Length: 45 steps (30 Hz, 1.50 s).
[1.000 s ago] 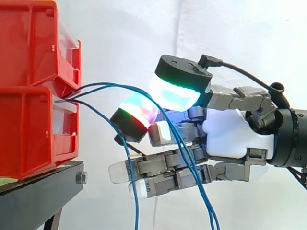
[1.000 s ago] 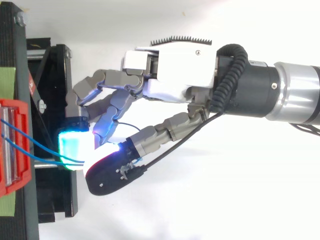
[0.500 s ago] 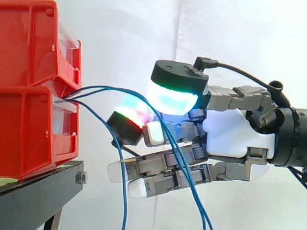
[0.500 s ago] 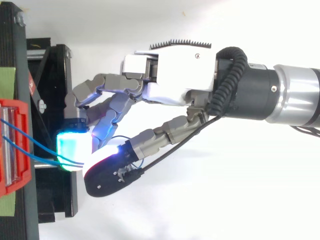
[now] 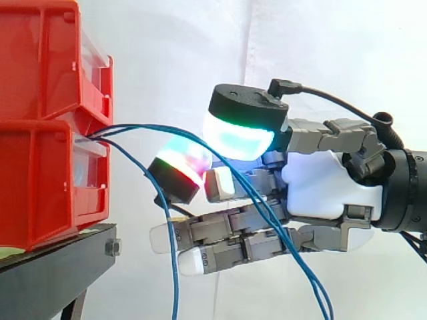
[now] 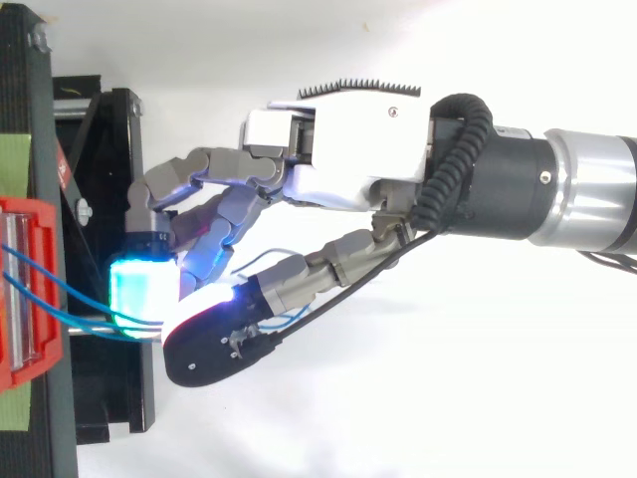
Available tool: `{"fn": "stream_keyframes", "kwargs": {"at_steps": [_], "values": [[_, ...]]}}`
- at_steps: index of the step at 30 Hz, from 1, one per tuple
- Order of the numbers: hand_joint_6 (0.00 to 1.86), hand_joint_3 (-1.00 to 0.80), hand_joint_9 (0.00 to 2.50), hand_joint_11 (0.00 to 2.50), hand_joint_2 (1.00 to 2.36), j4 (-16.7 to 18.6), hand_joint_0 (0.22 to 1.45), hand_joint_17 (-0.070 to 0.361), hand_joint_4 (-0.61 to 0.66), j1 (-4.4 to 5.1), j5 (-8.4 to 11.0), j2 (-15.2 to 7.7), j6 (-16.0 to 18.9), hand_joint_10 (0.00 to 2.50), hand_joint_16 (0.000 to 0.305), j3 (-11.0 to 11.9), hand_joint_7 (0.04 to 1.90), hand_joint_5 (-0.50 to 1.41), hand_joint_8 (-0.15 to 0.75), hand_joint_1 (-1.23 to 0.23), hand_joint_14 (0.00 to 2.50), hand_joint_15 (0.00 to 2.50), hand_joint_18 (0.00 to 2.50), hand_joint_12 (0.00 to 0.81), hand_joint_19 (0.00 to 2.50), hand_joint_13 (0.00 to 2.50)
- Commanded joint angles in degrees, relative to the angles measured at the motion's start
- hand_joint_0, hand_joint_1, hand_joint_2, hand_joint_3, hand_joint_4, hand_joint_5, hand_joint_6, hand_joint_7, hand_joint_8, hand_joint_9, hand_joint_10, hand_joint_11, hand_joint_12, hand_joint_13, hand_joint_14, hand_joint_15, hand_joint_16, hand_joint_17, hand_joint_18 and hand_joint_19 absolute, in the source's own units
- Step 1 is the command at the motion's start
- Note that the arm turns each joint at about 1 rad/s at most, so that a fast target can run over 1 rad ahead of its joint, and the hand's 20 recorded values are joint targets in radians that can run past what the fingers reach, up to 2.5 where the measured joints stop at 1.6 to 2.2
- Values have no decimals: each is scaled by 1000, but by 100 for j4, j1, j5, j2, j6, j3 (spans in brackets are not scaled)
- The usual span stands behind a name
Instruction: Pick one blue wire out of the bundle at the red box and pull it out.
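Note:
Two stacked red bins [image 5: 40,180] stand at the left on a black stand [image 5: 53,273]. Several thin blue wires [image 5: 143,127] leave the gap between the bins and arc to the right. My hand [image 5: 327,187] reaches in from the right, level with the bins. The wires run between its glowing thumb pad [image 5: 237,137] and one curled finger's pad [image 5: 183,163], which meet around them. Below, the other fingers lie straight. Past the pinch, two wires slope down to the lower right; another hangs straight down. From above, the hand [image 6: 338,149] pinches the wires [image 6: 60,289] just off the red bin [image 6: 20,299].
A white curtain hangs behind everything. The black stand [image 6: 109,149] ends left of the fingertips, close to them. Open room lies below and to the right of the hand.
The thumb and curled finger have edged left toward the bins and closed tighter on the wires. The two trailing wires have swung to the lower right.

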Motion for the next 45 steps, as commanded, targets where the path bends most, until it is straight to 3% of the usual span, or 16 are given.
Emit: {"fn": "stream_keyframes", "kwargs": {"at_steps": [1, 7, 12, 16, 17, 19, 22, 38, 45], "values": [[726, -57, 1053, 648, 1001, 0, 637, 146, 322, 0, 0, -3, 0, 19, 65, 4, 1001, -125, 271, -798, 12, 335, 463, 420, 337, 584], [500, -59, 1120, 513, 1108, 0, 622, 150, 347, 0, 0, -3, 0, 16, 67, -5, 1414, -31, 259, -685, 13, 317, 445, 415, 342, 586], [501, -44, 1170, 519, 1129, 0, 619, 149, 351, 0, 0, -3, -9, 18, 66, 4, 1409, -25, 250, -647, 12, 316, 442, 413, 351, 594], [501, -109, 1215, 538, 1317, 9, 556, 156, 346, 9, 0, -3, -18, 18, 69, -5, 1447, -14, 259, -581, 12, 322, 457, 428, 348, 609], [500, -131, 1233, 540, 1319, 9, 544, 159, 343, 9, 0, -3, -18, 16, 71, -5, 1464, -11, 264, -564, 11, 317, 456, 436, 351, 616], [504, -169, 1239, 549, 1198, 9, 551, 160, 312, 9, 0, -3, -18, 17, 71, 4, 1496, -7, 268, -564, 12, 328, 456, 441, 346, 621], [548, -198, 1265, 579, 1003, 9, 572, 161, 268, 9, 0, -3, -18, 17, 72, 4, 1459, -14, 278, -570, 12, 334, 451, 443, 359, 629], [660, -378, 1228, 651, 1005, 18, 520, 144, 187, 18, 0, -3, -18, 23, 64, 4, 1264, -50, 272, -611, 13, 358, 398, 415, 391, 602], [770, -389, 1165, 718, 1006, 18, 518, 129, 153, 18, 0, -3, -18, 26, 57, 4, 1147, -102, 252, -744, 15, 374, 356, 382, 410, 573]]}}
